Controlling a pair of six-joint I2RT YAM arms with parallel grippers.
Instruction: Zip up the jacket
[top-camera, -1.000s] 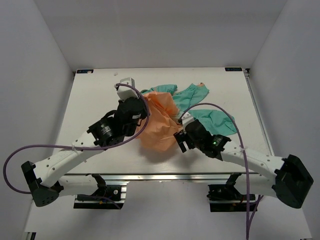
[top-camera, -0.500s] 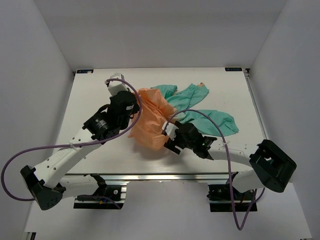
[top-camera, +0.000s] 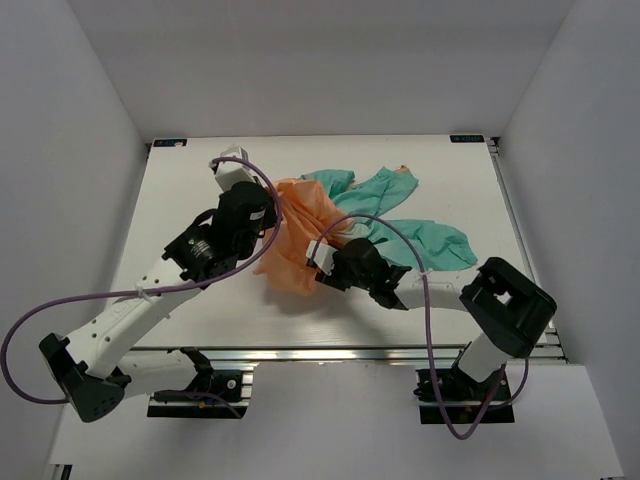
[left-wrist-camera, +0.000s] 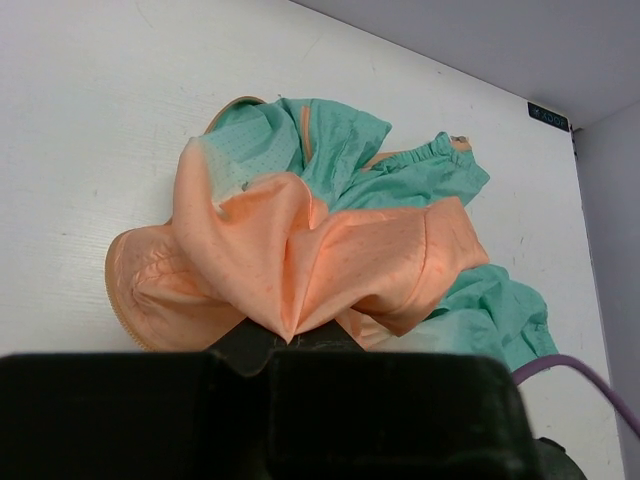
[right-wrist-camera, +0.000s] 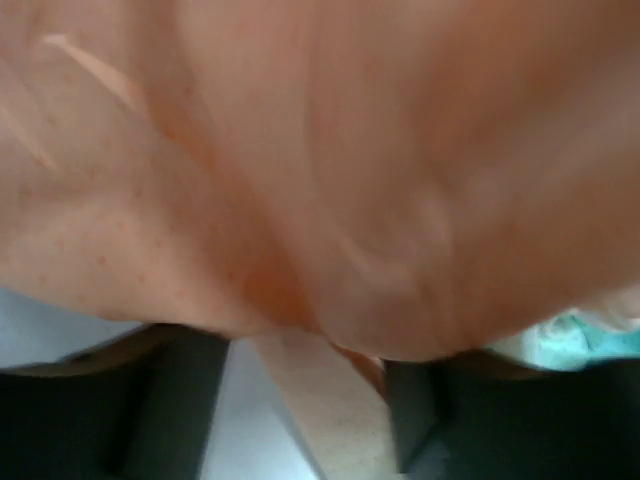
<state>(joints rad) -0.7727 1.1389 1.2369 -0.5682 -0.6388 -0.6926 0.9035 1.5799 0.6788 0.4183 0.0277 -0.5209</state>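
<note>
The left gripper (left-wrist-camera: 295, 340) stayed clamped on an orange fold of the jacket (left-wrist-camera: 330, 250), which lay bunched ahead of its fingertips. The right gripper (top-camera: 322, 262) had slid leftward beneath the cloth, its fingers (right-wrist-camera: 170, 400) spread apart.

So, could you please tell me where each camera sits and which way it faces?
Top external: fixed above and behind the arms, looking down on the table; left arm and right arm show, bases nearest, meeting at the jacket.
Left wrist: on the left arm, looking low across the jacket; the left gripper fills the bottom edge, pinching an orange fold.
Right wrist: on the right arm, close against blurred orange fabric; the right gripper shows open at the bottom.
Shared: all three see the jacket; top and left wrist see the table.
</note>
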